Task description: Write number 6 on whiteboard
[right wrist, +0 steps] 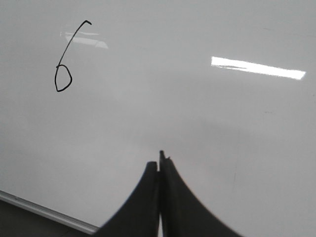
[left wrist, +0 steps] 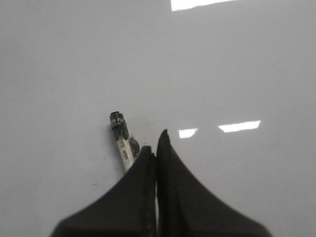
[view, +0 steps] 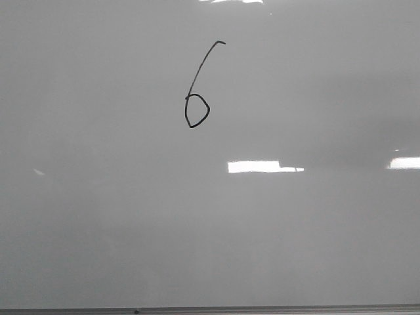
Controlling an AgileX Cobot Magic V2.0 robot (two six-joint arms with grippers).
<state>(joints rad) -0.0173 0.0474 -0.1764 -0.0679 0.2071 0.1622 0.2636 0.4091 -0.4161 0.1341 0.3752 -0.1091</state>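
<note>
The number 6 is a thin black marker line on the upper middle of the glossy grey-white whiteboard. It also shows in the right wrist view, far from the fingers. Neither gripper shows in the front view. My left gripper hovers over bare board, its jaws pressed together. A black-capped white marker sticks out at a slant from beside its left finger and seems held there. My right gripper is shut and empty above the board.
The board's thin dark frame edge runs along the near side and shows in the right wrist view. Bright white light reflections lie on the board.
</note>
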